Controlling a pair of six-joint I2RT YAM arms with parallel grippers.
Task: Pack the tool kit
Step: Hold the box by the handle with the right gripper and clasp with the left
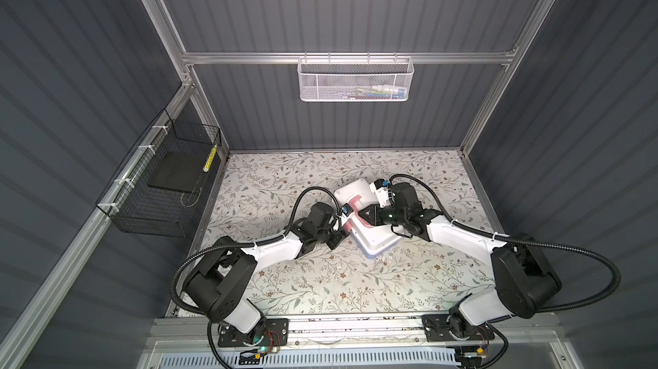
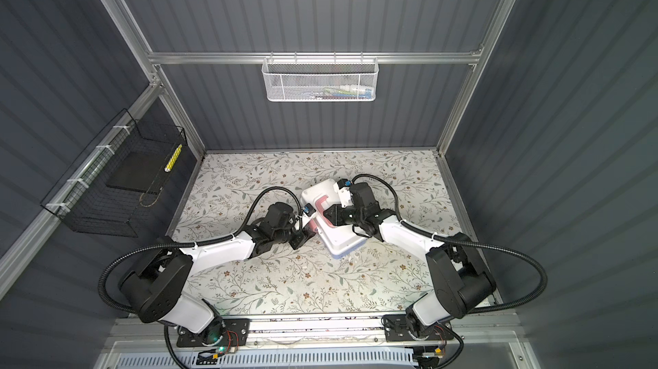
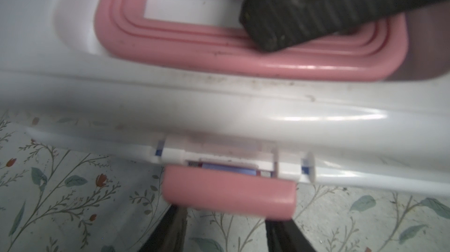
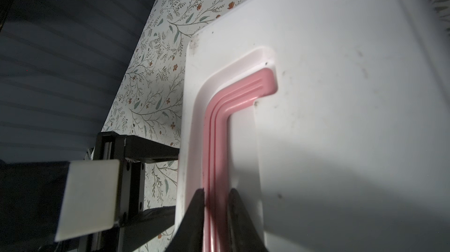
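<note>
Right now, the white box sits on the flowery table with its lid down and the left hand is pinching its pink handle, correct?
Not quite: it is the right hand that pinches the pink handle, as the right wrist view shows. The left hand is at the pink latch. The rest holds.

white lid (image 4: 341, 92), pink handle (image 4: 219, 129) and latch (image 3: 229, 190), floral tabletop (image 1: 338, 278)

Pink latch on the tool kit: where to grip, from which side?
I'd grip the pink latch across its short ends, near the free lip, coming in low from the latch side of the tool kit. It juts clear of the white lid there, both ends exposed.
</note>
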